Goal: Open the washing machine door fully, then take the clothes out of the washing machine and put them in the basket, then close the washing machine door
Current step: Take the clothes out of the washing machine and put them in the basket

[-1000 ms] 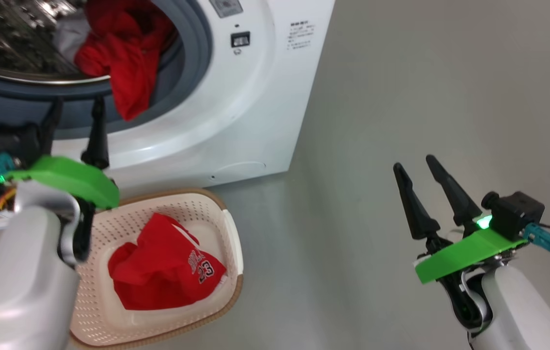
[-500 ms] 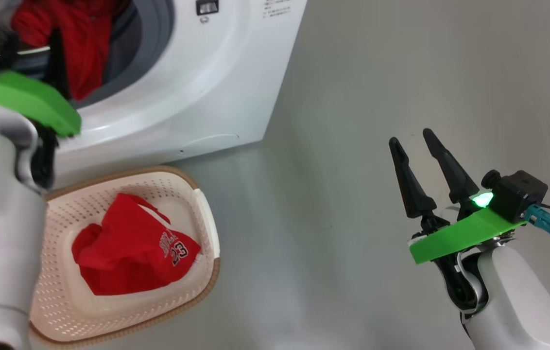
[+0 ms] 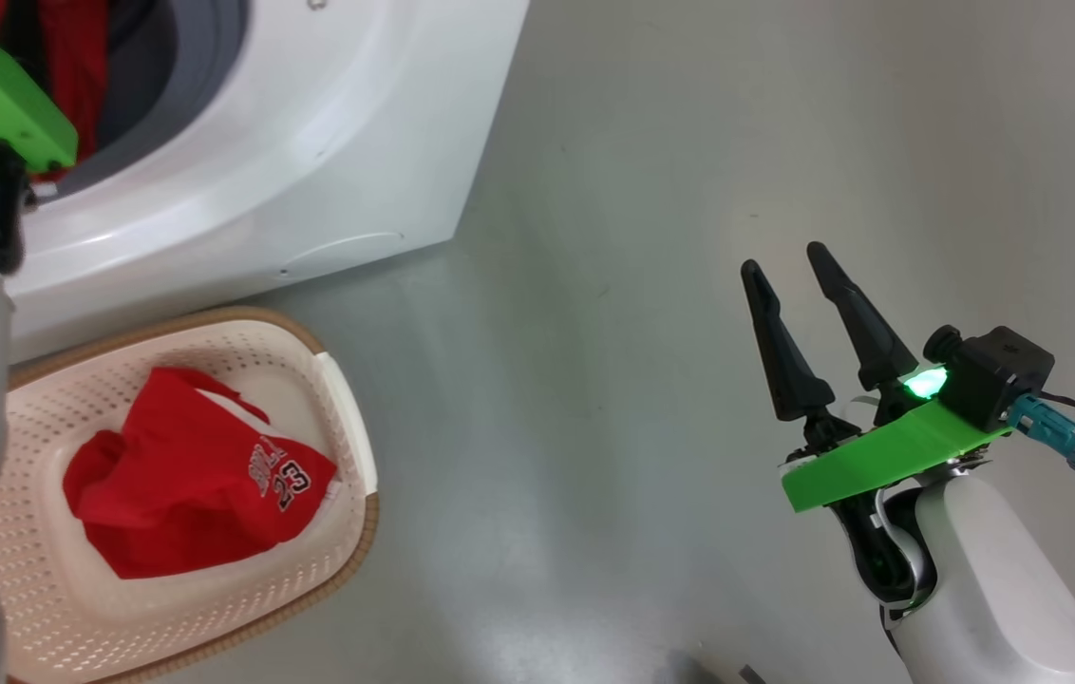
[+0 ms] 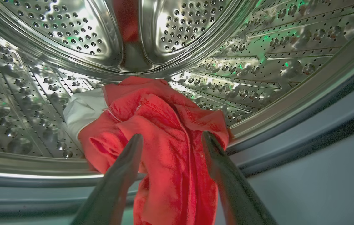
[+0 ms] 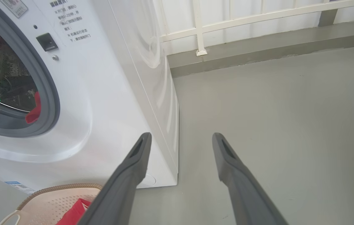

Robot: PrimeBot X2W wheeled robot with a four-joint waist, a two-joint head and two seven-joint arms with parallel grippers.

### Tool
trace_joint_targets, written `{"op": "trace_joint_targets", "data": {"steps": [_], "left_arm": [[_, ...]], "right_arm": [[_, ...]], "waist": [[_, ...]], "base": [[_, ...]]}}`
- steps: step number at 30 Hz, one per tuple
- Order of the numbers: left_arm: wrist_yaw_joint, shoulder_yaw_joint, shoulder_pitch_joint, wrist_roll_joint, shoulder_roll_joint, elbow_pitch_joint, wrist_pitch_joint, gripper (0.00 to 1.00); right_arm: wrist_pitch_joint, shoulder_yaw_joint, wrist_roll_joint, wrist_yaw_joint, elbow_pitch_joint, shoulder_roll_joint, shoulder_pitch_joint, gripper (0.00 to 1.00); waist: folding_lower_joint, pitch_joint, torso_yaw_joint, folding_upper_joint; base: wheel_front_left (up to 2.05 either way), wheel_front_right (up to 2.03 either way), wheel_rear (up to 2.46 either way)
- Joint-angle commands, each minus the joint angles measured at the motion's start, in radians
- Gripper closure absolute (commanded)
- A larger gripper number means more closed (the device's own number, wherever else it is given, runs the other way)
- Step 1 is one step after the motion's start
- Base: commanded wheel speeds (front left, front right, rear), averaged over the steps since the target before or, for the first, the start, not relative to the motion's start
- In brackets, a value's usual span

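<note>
Your left end effector (image 4: pixel 172 136), spread wide, flanked the clothes (image 4: pixel 152 106) mid-frame in the washing machine (image 4: pixel 258 47); your right end effector (image 3: pixel 782 258) hung released.

We see a smooth grey floor (image 3: pixel 651 171) bearing the white washing machine (image 3: pixel 310 142). The cream basket (image 3: pixel 243 347) stands on that floor too, just before the machine's lower front.

washing machine (image 3: pixel 262 161): white, mouth open | red garment (image 4: pixel 164 134): draped over drum lip | basket (image 3: pixel 345 410): 6 o'clock of machine, holds red 23 jersey (image 3: pixel 186 484)
</note>
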Motion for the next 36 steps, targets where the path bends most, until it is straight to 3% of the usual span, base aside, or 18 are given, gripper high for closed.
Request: {"op": "trace_joint_targets", "data": {"steps": [1, 14, 22, 23, 24, 25, 26, 36], "left_arm": [[-0.006, 0.012, -0.032, 0.0, 0.043, -0.017, 0.002, 0.0], [0.002, -0.029, -0.139, 0.021, 0.08, 0.136, 0.106, 0.0], [0.014, -0.059, -0.141, 0.031, 0.071, 0.181, 0.19, 0.0], [0.014, -0.061, -0.14, 0.031, 0.07, 0.182, 0.19, 0.16], [0.013, -0.063, -0.139, 0.03, 0.07, 0.184, 0.19, 0.48], [0.012, -0.065, -0.138, 0.03, 0.069, 0.185, 0.19, 0.66], [0.01, -0.067, -0.137, 0.03, 0.069, 0.186, 0.191, 0.97], [-0.007, -0.091, -0.13, 0.038, 0.069, 0.186, 0.129, 1.0]], "right_arm": [[-0.012, 0.018, -0.009, 0.006, -0.025, 0.001, -0.005, 0.0], [-0.012, 0.032, -0.005, 0.006, -0.024, 0.019, -0.007, 0.0], [-0.012, 0.027, -0.005, 0.006, -0.022, 0.025, -0.01, 0.0], [-0.012, 0.027, -0.005, 0.006, -0.022, 0.025, -0.011, 0.0], [-0.012, 0.027, -0.005, 0.006, -0.022, 0.026, -0.012, 0.0], [-0.012, 0.027, -0.006, 0.006, -0.021, 0.026, -0.013, 0.0], [-0.012, 0.027, -0.006, 0.006, -0.021, 0.026, -0.013, 0.0], [-0.012, 0.026, -0.005, 0.006, -0.016, 0.029, -0.021, 0.0]], "waist": [[0.0, 0.01, -0.011, 0.0], [0.0, 0.044, -0.06, 0.0], [0.0, 0.044, -0.061, 0.0], [0.0, 0.044, -0.06, 0.0], [0.0, 0.044, -0.059, 0.0], [0.0, 0.043, -0.058, 0.0], [0.0, 0.043, -0.057, 0.0], [0.0, 0.025, -0.044, 0.0]], "base": [[0.0, 0.0, 0.0], [0.0, 0.0, 0.0], [0.0, 0.0, 0.0], [0.0, 0.0, 0.0], [0.0, 0.0, 0.0], [0.0, 0.0, 0.0], [0.0, 0.0, 0.0], [0.0, 0.0, 0.0]]}}
